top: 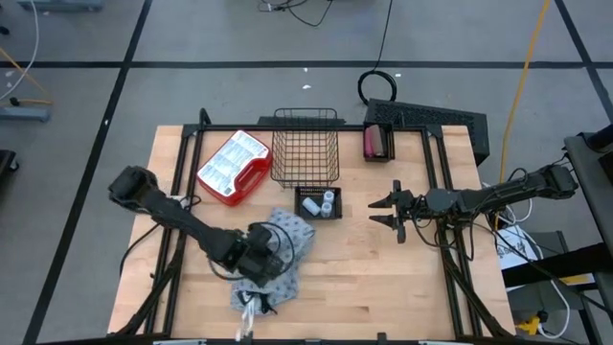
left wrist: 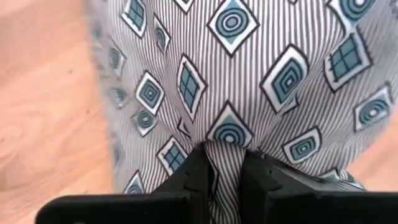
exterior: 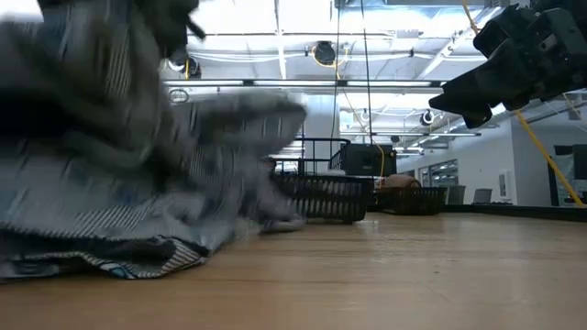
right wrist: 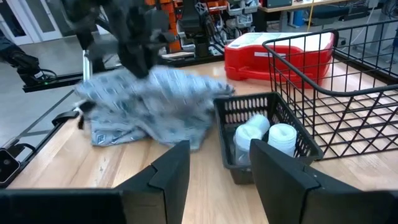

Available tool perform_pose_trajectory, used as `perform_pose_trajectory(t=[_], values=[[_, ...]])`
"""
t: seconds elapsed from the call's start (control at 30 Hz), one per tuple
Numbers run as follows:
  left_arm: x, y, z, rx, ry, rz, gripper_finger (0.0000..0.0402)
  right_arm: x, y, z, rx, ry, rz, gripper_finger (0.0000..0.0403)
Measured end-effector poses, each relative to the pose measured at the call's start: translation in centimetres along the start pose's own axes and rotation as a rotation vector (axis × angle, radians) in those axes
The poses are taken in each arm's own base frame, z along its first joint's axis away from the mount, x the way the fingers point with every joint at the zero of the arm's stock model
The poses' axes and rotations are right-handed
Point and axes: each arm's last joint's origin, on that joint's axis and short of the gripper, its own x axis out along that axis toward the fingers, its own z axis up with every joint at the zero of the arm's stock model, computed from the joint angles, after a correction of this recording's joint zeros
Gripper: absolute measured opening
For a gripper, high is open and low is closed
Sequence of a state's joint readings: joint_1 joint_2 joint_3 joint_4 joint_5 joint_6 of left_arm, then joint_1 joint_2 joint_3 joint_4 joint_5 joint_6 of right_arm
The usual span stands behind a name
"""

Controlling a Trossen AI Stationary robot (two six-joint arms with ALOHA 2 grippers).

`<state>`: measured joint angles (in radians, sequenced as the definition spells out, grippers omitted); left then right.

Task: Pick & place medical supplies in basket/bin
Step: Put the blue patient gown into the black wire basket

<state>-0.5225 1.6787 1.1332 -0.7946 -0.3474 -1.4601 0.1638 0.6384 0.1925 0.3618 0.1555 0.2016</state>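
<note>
Cloth [top: 278, 251], near the basket [top: 306, 153], we grip with our left gripper [top: 257, 276] clamped on a fold; right gripper [top: 395, 214] hangs part-open, empty.

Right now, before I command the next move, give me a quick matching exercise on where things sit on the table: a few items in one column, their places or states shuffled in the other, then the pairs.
Items:
1. cloth
2. white vials
3. wire basket
4. red case

States:
A. empty, at the table's back edge
B. pinched in the shut left end effector
C. lying on the table at the basket's left
D. standing in a small black bin

Pairs: 1-B, 2-D, 3-A, 4-C
</note>
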Motion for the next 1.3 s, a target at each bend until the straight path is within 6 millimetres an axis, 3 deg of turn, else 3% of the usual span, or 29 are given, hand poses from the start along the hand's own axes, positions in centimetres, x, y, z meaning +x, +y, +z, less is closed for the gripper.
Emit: perform_pose_trajectory(t=[0.23,0.87,1.13,1.3], values=[[-3.7,0.7,0.6,-0.013,-0.123,-0.099,0.0045,0.0,0.0,0.0,0.000,0.000,0.000,0.0155],[-4.1,0.3,-0.2,0.015,-0.035,-0.145,0.0045,0.0,0.0,0.0,0.000,0.000,0.000,0.0155],[-7.3,-0.1,1.4,0.045,-0.150,-0.356,0.0045,0.0,0.0,0.0,0.019,0.000,0.000,0.0155],[-9.5,0.8,3.2,0.042,-0.260,-0.423,0.0045,0.0,0.0,0.0,0.019,-0.001,0.000,0.0155]])
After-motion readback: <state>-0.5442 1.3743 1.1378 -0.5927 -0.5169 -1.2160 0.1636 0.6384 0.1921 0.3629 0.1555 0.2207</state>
